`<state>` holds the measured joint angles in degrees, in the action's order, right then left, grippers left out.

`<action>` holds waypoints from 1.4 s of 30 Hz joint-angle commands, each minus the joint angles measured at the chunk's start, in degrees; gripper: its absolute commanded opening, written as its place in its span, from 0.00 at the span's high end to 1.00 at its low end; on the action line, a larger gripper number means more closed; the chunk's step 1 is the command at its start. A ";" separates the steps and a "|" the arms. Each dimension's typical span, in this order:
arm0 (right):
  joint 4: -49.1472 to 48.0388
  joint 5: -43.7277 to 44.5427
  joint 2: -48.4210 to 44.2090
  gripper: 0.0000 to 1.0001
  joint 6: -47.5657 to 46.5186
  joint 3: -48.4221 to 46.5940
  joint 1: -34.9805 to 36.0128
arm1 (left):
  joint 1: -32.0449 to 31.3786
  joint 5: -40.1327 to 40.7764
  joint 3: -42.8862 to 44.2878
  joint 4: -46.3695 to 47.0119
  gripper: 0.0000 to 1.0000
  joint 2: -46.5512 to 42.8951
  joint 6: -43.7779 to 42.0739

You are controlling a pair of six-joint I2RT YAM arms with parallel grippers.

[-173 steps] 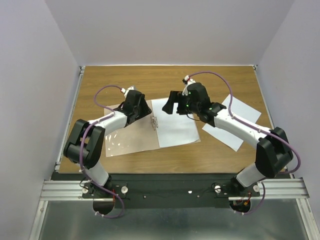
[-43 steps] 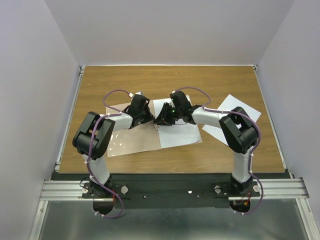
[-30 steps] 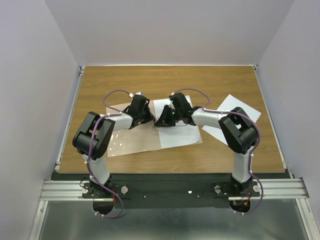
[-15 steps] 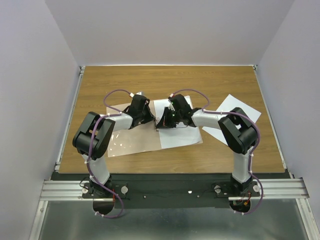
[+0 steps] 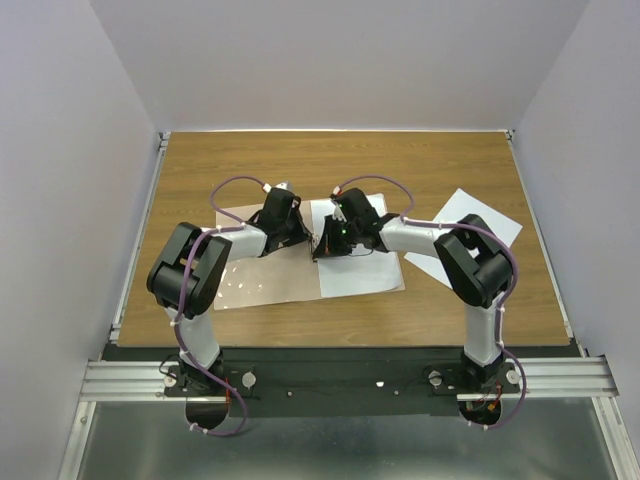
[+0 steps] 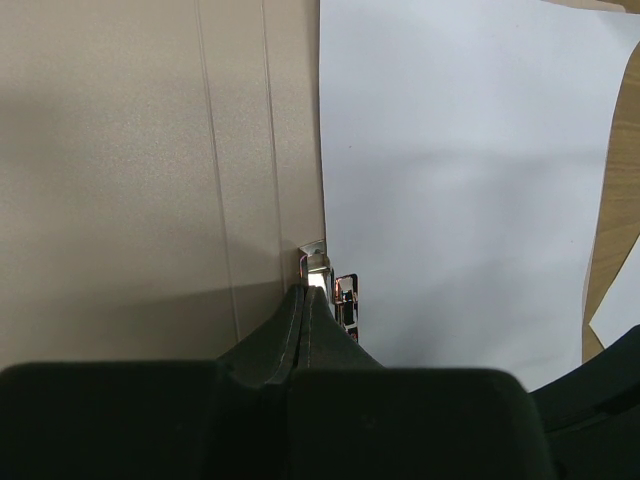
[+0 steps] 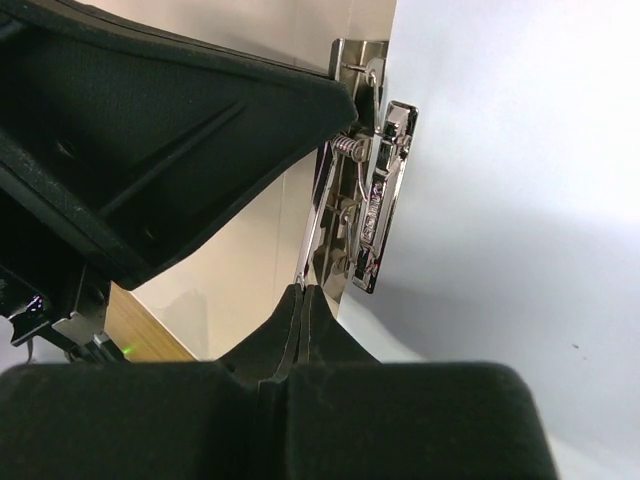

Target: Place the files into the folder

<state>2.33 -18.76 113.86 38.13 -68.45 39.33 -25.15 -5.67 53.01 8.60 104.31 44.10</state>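
Station log, one moment, both wrist cameras and the top camera checked.

1. Left claw [image 6: 305, 297]: I see it closed down to a thin seam. Its tips touch the metal clip [image 6: 345, 300]. I cannot tell whether a sliver of metal is pinched between them.
2. Right claw [image 7: 302, 292]: also closed to a seam, with its tips against the other end of the same clip. Whether it grips any part of the clip I cannot tell. The left claw's black body fills the corner just beyond it (the two claws sit nose to nose over the clip).
3. Folder [image 5: 262, 285]: lies open and flat on the table [image 5: 300, 160]. Its tan board is under and behind the left claw, and the clip on its spine sits between the two claws.
4. Sheet one [image 5: 362, 268]: lies flat on the folder, under the right claw. One edge runs alongside the clip.
5. Sheet two [image 5: 487, 222]: lies on bare wood, well apart from both claws, off to the right claw's right and partly hidden by the right arm.
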 commanded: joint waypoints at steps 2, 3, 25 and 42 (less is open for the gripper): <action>15.69 11.11 6.37 0.99 -6.66 2.44 1.01 | -0.08 1.81 -0.81 -5.88 1.00 4.58 -3.05; 15.86 11.38 6.46 0.99 -6.93 2.35 1.01 | -0.08 1.89 -0.81 -5.88 1.00 4.67 -3.05; 21.67 19.82 4.96 0.99 -11.76 1.47 1.10 | 0.10 3.39 -0.19 -6.40 1.00 6.34 -4.90; 19.91 17.81 8.22 0.99 -7.90 -1.87 1.63 | 0.10 2.24 -0.46 -6.40 1.00 6.52 -3.84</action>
<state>11.20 -9.52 115.79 32.05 -74.11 41.04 -25.34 -6.72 54.76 10.55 106.56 42.72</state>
